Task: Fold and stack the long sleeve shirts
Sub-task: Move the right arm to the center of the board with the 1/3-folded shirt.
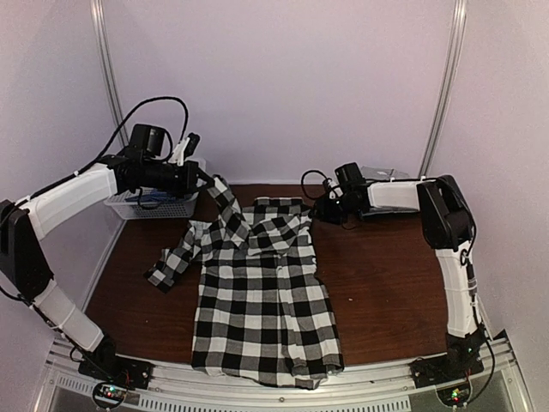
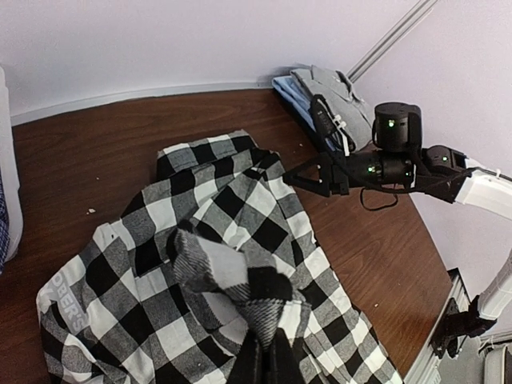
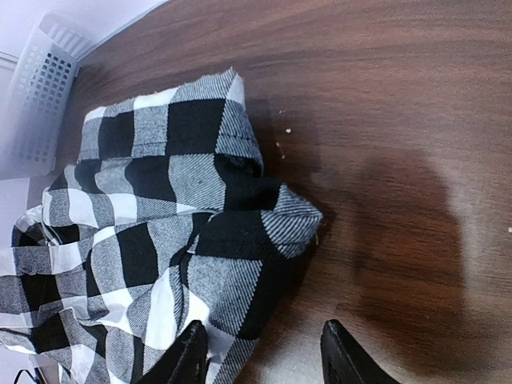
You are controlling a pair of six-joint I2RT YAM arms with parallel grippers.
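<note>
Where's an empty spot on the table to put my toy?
Biggest bare patch: table between the checked shirt and the right arm. Smaller one: near-left corner, below the sleeve. Crowded along the back: basket, folded shirts, left gripper, right gripper.

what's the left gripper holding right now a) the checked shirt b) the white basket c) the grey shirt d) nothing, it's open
A: the left gripper is shut on a lifted strip of the checked shirt, raising it off the table, while the right gripper is open beside the cloth.
</note>
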